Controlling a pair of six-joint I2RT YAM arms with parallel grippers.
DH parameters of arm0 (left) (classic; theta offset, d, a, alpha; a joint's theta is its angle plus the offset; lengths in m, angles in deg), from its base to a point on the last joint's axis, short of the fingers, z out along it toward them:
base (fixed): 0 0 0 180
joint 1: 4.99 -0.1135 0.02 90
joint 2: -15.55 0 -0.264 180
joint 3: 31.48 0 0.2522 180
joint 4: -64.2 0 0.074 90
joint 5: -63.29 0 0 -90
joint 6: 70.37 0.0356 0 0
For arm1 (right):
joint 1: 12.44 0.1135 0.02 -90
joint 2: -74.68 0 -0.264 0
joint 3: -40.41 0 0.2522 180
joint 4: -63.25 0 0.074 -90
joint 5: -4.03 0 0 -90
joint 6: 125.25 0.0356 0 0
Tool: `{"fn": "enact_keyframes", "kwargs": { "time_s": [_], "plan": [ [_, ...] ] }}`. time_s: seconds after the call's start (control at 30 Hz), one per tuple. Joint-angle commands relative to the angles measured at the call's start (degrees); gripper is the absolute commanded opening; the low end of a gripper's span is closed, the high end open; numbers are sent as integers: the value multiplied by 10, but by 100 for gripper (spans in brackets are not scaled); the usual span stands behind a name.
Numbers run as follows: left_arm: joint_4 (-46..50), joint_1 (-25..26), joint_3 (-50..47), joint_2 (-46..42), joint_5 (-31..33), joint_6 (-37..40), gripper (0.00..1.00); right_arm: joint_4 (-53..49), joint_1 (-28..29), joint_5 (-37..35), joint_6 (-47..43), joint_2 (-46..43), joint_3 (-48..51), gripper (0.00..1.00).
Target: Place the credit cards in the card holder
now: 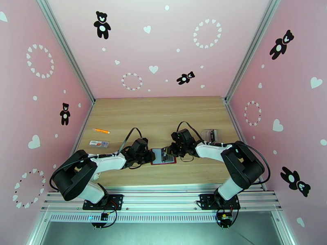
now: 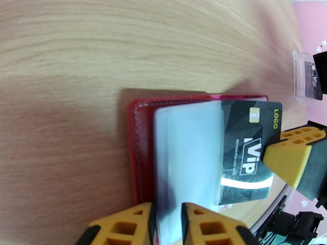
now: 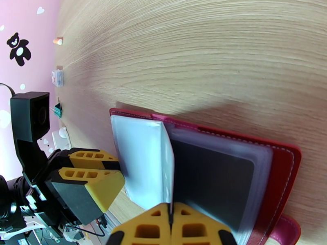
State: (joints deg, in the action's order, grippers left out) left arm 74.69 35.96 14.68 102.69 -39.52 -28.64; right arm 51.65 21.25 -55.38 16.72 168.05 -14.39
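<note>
While the card holder (image 3: 282,168) lies open and flat on the wooden surface (image 1: 163,115), between the two arms and close to the near edge, one grey sleeve (image 2: 188,160) is raised off its stack. The left fingers (image 2: 122,227) are parted around the holder's edge. The right fingers (image 3: 147,229) are pressed together on the end of a dark credit card (image 2: 245,152) with a chip, a silver stripe and "VIP" lettering. In the left wrist view the card's inner edge sits behind the lifted sleeve, while the rest sticks out over the holder's right half. A dark rectangle (image 3: 208,180) shows through the sleeves still lying flat; it may be a card already stored, though the cloudy plastic blurs it.

Beyond the right arm, a clear plastic case (image 2: 304,76) stands apart from the holder with another dark card (image 2: 314,80) inside it.

The surface is pale wood grain, enclosed by pink walls (image 1: 163,45) printed with black bears, white hearts and rings. An aluminium rail (image 1: 163,199) carries the arm bases.

On the left of the surface, well away from the holder, lie a thin orange stick (image 1: 101,130) and a white-and-red strip (image 1: 99,143). In the top view both wrists meet over the holder and cover its side edges.
</note>
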Motion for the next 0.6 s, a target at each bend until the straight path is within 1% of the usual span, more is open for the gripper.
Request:
{"fn": "enact_keyframes", "kwargs": {
  "time_s": [0.0, 0.57],
  "plan": [
    [7, -4, -8, 2, 16, 4, 25, -28, 8, -12, -1, -1, 15, 0],
    [6, -4, -4, 8, 15, 10, 25, -40, 14, -8, -8, 7, 9, 0]
  ]
}}
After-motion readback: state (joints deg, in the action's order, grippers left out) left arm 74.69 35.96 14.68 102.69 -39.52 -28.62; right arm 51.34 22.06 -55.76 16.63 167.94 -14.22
